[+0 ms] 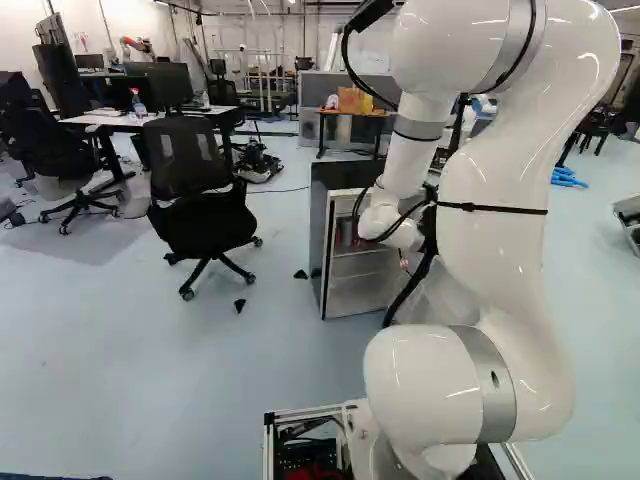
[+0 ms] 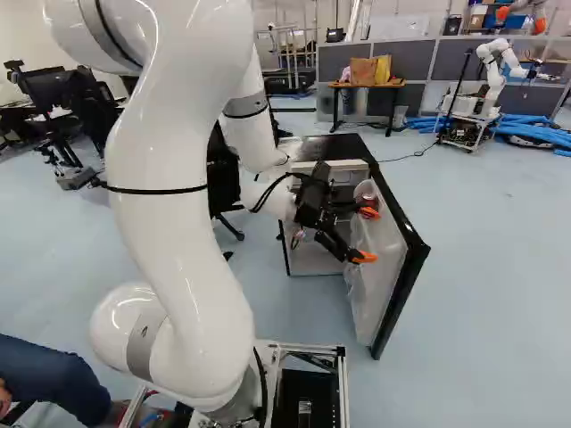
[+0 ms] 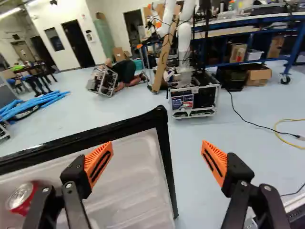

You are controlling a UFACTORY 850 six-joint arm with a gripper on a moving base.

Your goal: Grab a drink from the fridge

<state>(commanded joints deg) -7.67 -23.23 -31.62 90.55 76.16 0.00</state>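
On the inner side of the open fridge door (image 3: 136,167) was the red drink can (image 3: 21,198), beside one finger of the end effector (image 3: 157,151) but outside its gap. The end effector was spread wide and pinched nothing. So the fridge (image 1: 340,178) was already open, while grasping the can and taking it out were left to do. For this, both fingers needed to come around the can, and the door's black rim could obstruct them. Well apart from the door stood a mesh-backed office chair (image 1: 205,218).
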